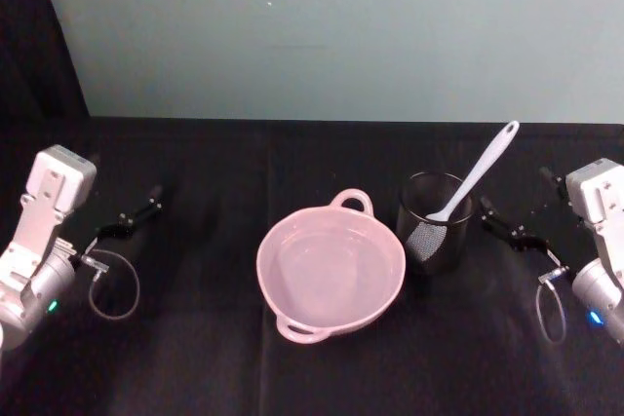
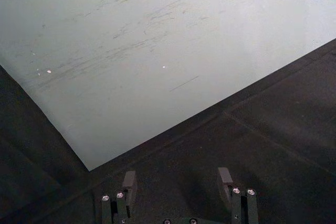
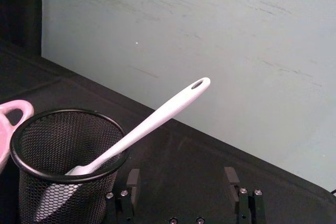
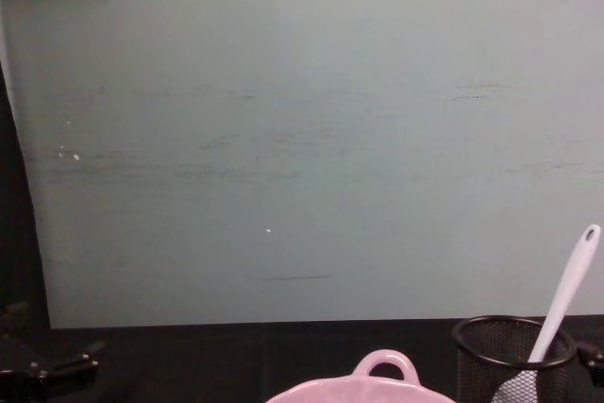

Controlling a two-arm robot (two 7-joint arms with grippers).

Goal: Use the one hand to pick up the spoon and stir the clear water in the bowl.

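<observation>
Both open, left claw [image 2: 177, 174] parked far left, right claw [image 3: 181, 174] beside mesh cup [image 1: 425, 243].

Legible text, labels, brands, numbers, signs: none is showing readably on any item or surface in these views.

Bare table [image 1: 195, 338] lies left of the bowl [image 1: 283, 241]; mesh cup [image 1: 429, 241] crowds its right.
</observation>
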